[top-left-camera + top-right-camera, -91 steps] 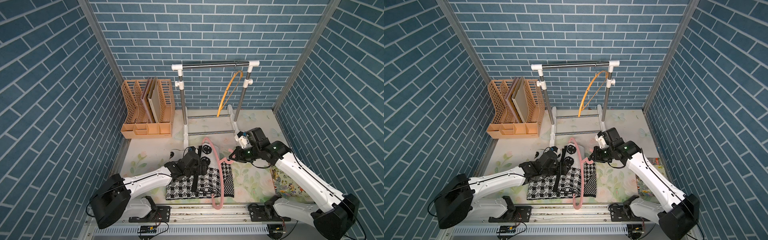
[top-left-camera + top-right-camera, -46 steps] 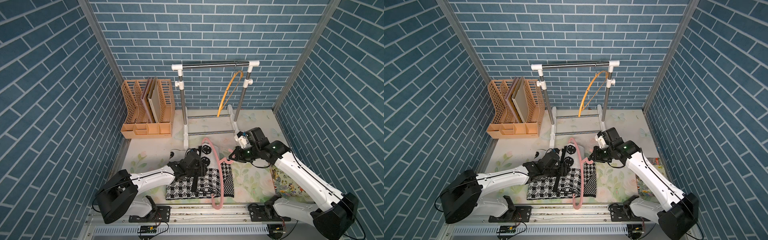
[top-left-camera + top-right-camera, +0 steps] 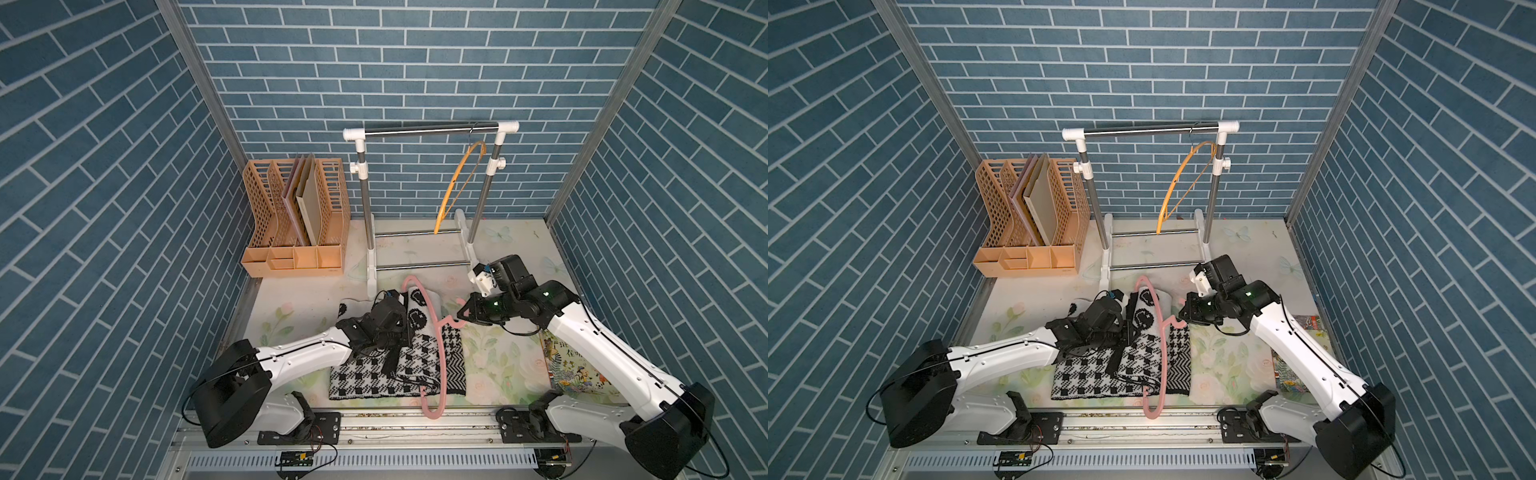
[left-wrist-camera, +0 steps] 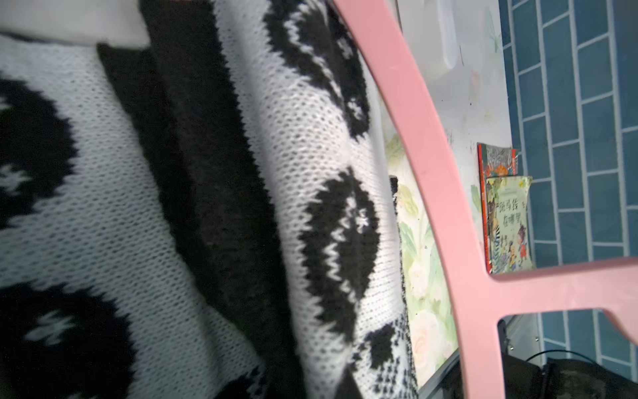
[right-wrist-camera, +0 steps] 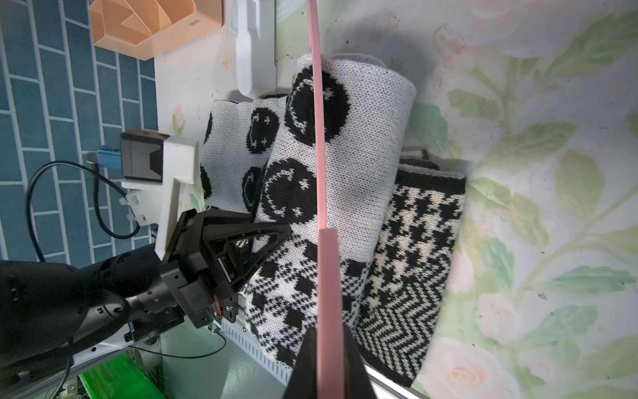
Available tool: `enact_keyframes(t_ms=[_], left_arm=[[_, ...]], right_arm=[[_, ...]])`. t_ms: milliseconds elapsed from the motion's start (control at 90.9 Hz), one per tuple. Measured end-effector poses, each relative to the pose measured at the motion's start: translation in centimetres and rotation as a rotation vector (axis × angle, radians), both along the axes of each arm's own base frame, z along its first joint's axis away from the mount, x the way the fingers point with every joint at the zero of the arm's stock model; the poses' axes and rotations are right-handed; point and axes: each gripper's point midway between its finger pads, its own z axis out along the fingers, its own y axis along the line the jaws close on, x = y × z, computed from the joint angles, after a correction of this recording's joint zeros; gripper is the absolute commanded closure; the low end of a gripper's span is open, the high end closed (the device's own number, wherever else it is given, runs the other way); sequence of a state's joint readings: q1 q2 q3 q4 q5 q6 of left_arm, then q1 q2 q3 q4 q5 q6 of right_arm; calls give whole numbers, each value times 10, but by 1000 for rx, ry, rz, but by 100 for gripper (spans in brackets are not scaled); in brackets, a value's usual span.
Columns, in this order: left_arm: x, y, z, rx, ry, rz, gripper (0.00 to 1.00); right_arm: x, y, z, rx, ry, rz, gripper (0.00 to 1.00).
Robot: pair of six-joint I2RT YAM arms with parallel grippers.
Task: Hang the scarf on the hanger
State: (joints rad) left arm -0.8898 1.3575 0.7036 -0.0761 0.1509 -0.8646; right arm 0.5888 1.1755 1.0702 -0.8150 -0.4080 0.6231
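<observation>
**Near centre: scarf pinched, hanger held**

At far left, the rack is out of your way, so ignore it. Left of centre, your left gripper has its jaws together on a raised fold of the scarf. The scarf lies bunched on the mat at near centre. From the right wrist view the pinch looks shallow, so treat it as a light hold.

Just right of that fold, the hanger lies across the scarf from near to far, and its far end seems raised off the cloth. Right of the scarf, your right gripper is clamped on the hanger's neck.

To do this step well, hold the right arm steady and keep that far end up. Then lift the fold slowly and carry it rightward over the hanger's arm. Watch for the knit snagging or slipping from the jaws.

At far centre stands the rail with a yellow hanger. The book at near right looks clear of your path.
</observation>
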Motion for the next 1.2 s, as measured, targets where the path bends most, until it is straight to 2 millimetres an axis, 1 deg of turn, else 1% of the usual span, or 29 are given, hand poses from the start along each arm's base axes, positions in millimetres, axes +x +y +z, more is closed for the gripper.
enact_keyframes(t_ms=[33, 242, 286, 341, 418, 517, 594, 660, 704, 803, 814, 891, 902, 946, 1001, 1045, 1056, 1100, 1144, 1199], left_arm=[[0, 0, 0, 2, 1, -1, 100], [-1, 8, -6, 50, 16, 20, 100], [0, 10, -6, 68, 17, 29, 100], [3, 11, -1, 83, 13, 40, 100], [10, 10, 15, 86, -11, 58, 100], [17, 10, 48, 56, -62, 81, 100], [18, 13, 73, 28, -101, 97, 100], [17, 19, 86, 17, -120, 113, 100], [15, 26, 92, 17, -127, 130, 100], [10, 42, 98, 36, -131, 172, 100], [10, 47, 99, 41, -136, 186, 100], [6, 62, 103, 55, -144, 227, 100], [5, 68, 105, 59, -148, 240, 100], [3, 77, 108, 60, -157, 272, 100], [-1, 92, 109, 68, -168, 312, 100], [-3, 102, 107, 82, -170, 339, 100], [-4, 107, 105, 93, -170, 353, 100], [-6, 117, 99, 120, -167, 378, 100], [-9, 127, 89, 154, -158, 407, 100], [-14, 142, 71, 209, -140, 438, 100]], right_arm=[[0, 0, -1, -1, 1, 0, 100], [1, 0, -3, -10, 7, 0, 100], [1, -1, -4, -14, 7, -2, 100], [1, -2, -5, -21, 7, -6, 100], [2, -4, -6, -32, 7, -11, 100], [2, -4, -7, -36, 8, -13, 100], [1, -4, -6, -32, 12, -13, 100], [1, -1, -4, -12, 17, -13, 100], [1, 3, 0, 16, 25, -21, 100], [2, 12, 12, 87, 28, -34, 100], [2, 14, 14, 99, 27, -35, 100], [3, 19, 20, 138, 28, -49, 100], [3, 20, 21, 143, 28, -51, 100], [4, 24, 23, 167, 28, -57, 100], [3, 28, 19, 186, 37, -63, 100], [2, 31, 15, 195, 45, -66, 100], [1, 32, 13, 196, 50, -67, 100], [-2, 34, 7, 196, 60, -64, 100], [-4, 37, 2, 195, 72, -64, 100], [-5, 42, -3, 194, 76, -58, 100]])
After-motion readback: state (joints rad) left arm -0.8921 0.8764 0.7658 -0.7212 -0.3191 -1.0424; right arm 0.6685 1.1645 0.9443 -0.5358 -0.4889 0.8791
